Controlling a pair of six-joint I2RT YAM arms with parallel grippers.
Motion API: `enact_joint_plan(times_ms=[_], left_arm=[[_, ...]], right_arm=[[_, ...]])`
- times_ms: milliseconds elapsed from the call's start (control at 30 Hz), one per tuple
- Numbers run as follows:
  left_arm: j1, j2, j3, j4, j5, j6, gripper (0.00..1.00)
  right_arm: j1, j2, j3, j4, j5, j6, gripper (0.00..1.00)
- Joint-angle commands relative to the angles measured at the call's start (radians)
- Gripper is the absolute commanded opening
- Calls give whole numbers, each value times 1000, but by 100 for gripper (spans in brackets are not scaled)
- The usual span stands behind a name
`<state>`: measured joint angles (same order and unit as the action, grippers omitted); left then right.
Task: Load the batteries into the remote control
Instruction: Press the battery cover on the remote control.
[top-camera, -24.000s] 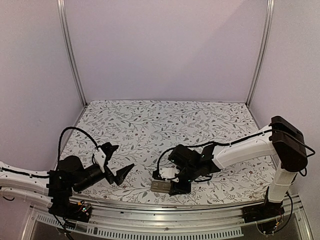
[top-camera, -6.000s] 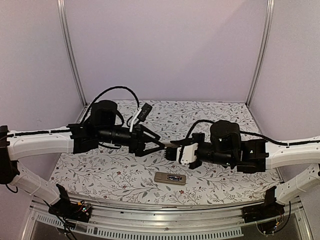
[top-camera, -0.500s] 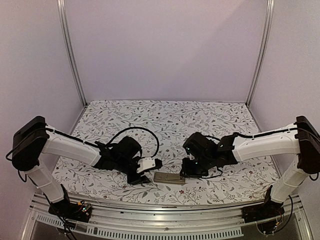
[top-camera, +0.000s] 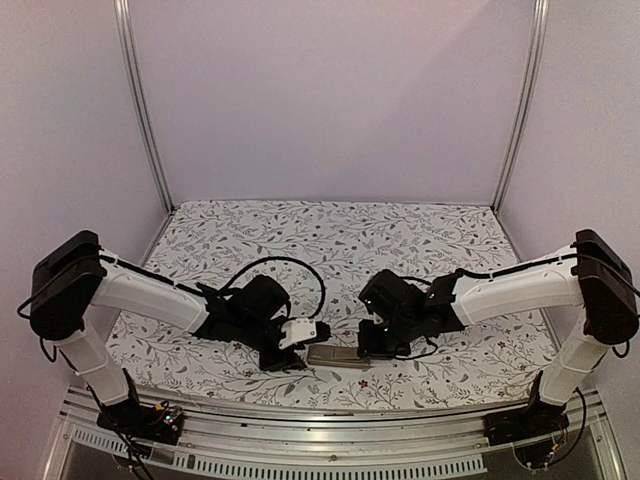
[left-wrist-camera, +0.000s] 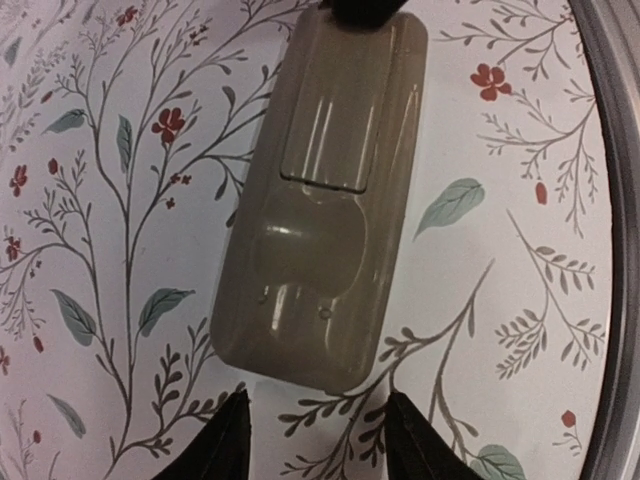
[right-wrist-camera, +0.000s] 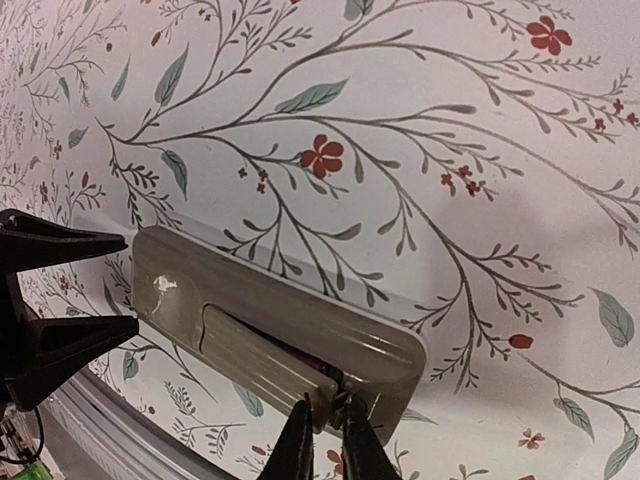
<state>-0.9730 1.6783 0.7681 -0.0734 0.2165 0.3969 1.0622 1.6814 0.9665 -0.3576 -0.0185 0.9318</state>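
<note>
- Left gripper (top-camera: 298, 345): its jaws are standing spread at the 9 o'clock end of the remote control (top-camera: 338, 355), flanking the rounded end without touching it.
- Remote control: it is lying back-up on the counter (top-camera: 330, 240), toward 6 o'clock near the front edge. Its battery cover (right-wrist-camera: 262, 352) is appearing slightly ajar in the right wrist view. A sliver of a purple battery is showing under it.
- Right gripper (top-camera: 372, 345): its jaws are drawn almost together, pinching nothing visible, with the tips meeting the cover's edge at the 3 o'clock end.
- Hazard: nothing is clamping the remote, so a push from 3 o'clock risks sliding it toward 9 o'clock. The narrow tips risk slipping off the seam, jamming the cover crooked.
</note>
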Motion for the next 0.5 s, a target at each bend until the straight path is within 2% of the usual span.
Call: enact_joint_plan(times_ms=[0, 467], left_arm=[[-19, 24, 24, -11, 9, -2, 45], [-40, 50, 51, -26, 35, -19, 40]], right_arm=[[5, 42, 20, 25, -29, 3, 9], [18, 109, 52, -2, -43, -6, 3]])
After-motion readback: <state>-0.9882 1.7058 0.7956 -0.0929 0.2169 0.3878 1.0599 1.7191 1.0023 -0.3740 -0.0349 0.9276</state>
